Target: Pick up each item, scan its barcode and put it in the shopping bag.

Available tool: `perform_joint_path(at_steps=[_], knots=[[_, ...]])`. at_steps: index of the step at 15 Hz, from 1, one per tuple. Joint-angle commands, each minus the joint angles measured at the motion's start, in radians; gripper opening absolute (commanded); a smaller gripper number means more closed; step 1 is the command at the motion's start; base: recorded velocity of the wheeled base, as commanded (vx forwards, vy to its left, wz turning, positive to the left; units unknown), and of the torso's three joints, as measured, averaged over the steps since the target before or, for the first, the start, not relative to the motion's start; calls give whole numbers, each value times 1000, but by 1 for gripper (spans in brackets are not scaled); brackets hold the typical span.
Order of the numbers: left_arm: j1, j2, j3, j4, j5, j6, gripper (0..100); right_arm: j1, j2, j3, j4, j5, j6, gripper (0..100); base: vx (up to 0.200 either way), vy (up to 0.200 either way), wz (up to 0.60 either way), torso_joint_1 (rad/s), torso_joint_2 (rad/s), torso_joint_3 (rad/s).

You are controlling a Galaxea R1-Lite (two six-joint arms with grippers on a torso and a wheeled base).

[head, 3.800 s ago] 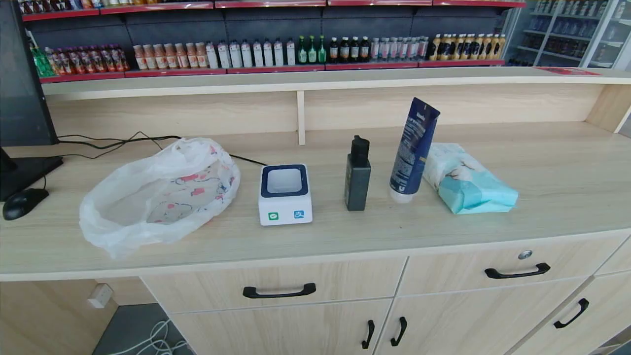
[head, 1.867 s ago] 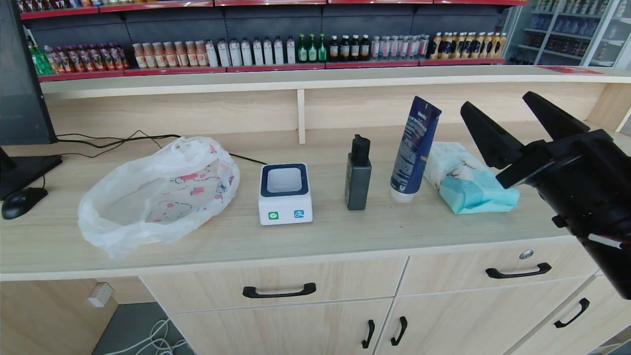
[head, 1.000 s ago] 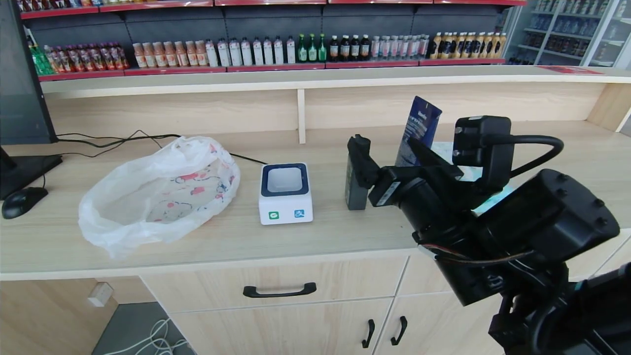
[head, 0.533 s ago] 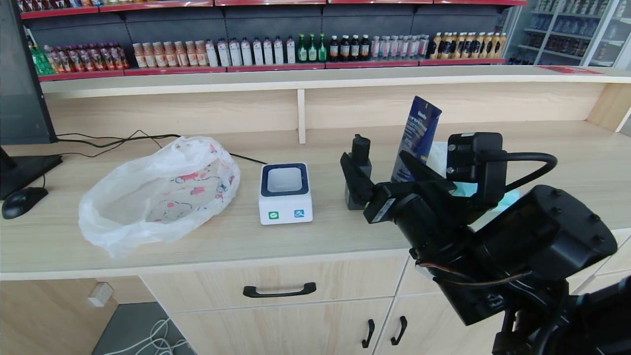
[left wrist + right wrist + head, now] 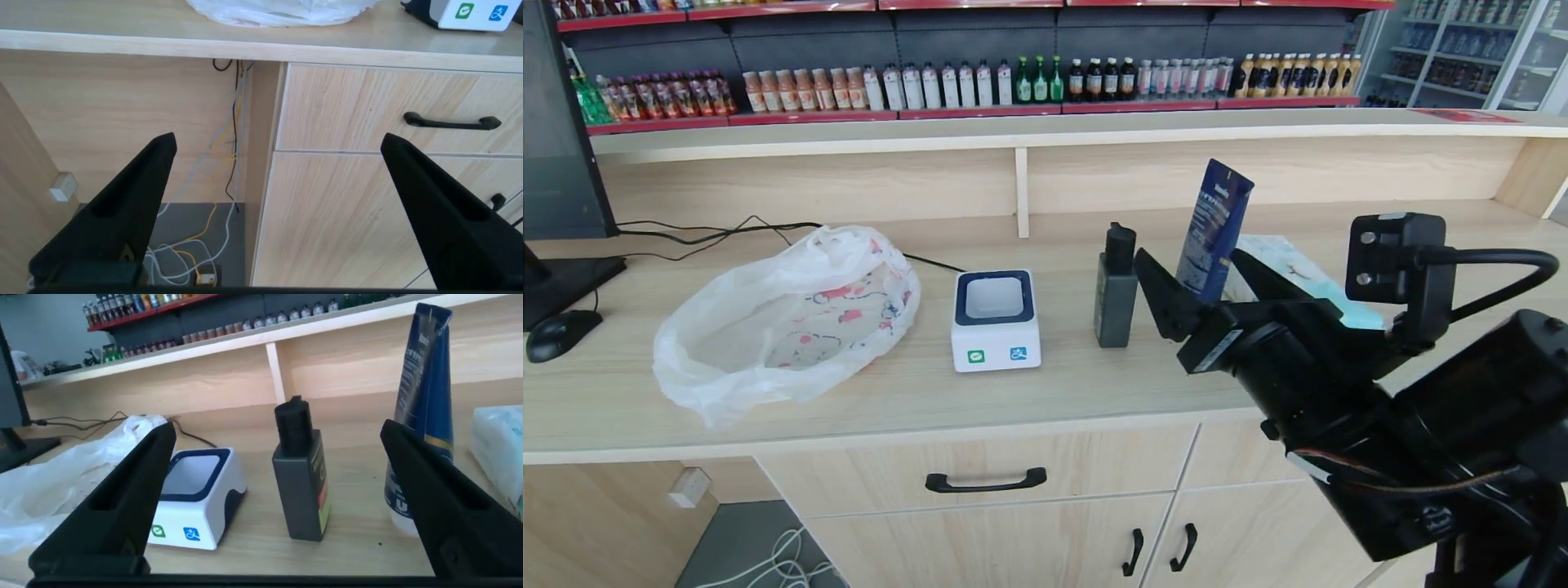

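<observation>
On the table [image 5: 1094,384], the dark pump bottle [image 5: 1116,287], blue tube [image 5: 1210,220] and wipes pack [image 5: 1282,260] all wait on the right of the scanner [image 5: 995,321]. The shopping bag [image 5: 784,318] looks empty, so you have everything left to do. Your right gripper [image 5: 1188,255] hovers short of bottle and tube, jaws spread, holding nothing. Your left gripper [image 5: 278,140] hangs below the table edge, jaws likewise released. The arm hides the tube's foot and much of the wipes pack, and no barcode can be made out.

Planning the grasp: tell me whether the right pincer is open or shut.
Open. The right pincer has its fingers wide apart, holding nothing, short of the dark bottle.
</observation>
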Motion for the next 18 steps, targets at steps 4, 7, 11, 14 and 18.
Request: perform_joint_path(at_steps=[4, 7, 11, 14, 18], knots=[[0, 0, 0, 0, 0, 1, 100, -8, -91, 165, -20, 24, 40, 100, 0, 200, 0, -4, -1, 6], [0, 0, 0, 0, 0, 1, 100, -6, -89, 165, -20, 24, 41, 100, 0, 200, 0, 6, 1, 1], [0, 0, 0, 0, 0, 1, 100, -6, -56, 136, -20, 27, 43, 100, 0, 50, 0, -1, -1, 1], [0, 0, 0, -2, 0, 0, 100, -13, -39, 115, -20, 33, 58, 100, 0, 0, 0, 0, 0, 0], [0, 0, 0, 0, 0, 1, 100, -14, 39, 43, -20, 30, 57, 100, 0, 0, 0, 0, 0, 0]])
